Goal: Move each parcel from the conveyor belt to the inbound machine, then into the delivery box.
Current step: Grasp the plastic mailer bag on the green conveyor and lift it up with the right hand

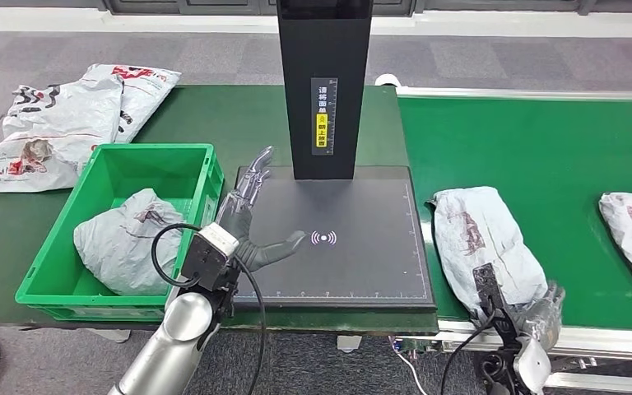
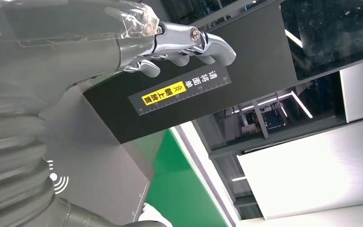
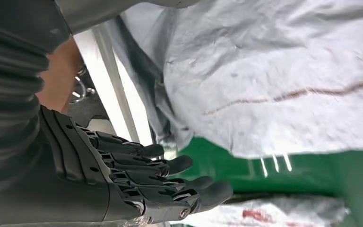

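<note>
Our left hand (image 1: pixel 251 216) hovers empty, fingers spread, over the inbound machine's (image 1: pixel 362 271) left edge beside the green delivery box (image 1: pixel 202 177) holding one parcel (image 1: pixel 123 239). Right hand (image 3: pixel 137 182), fingers apart, sits at the conveyor belt's (image 1: pixel 543 148) near edge by the next parcel (image 1: pixel 481 243).

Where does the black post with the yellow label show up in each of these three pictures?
Head view: the black post stands upright at top centre, rising from the dark scanner plate.
Left wrist view: the post runs slantwise across the middle, just beyond the left hand.
Right wrist view: not in it.
Shared landmark: the yellow label on the post.
</note>
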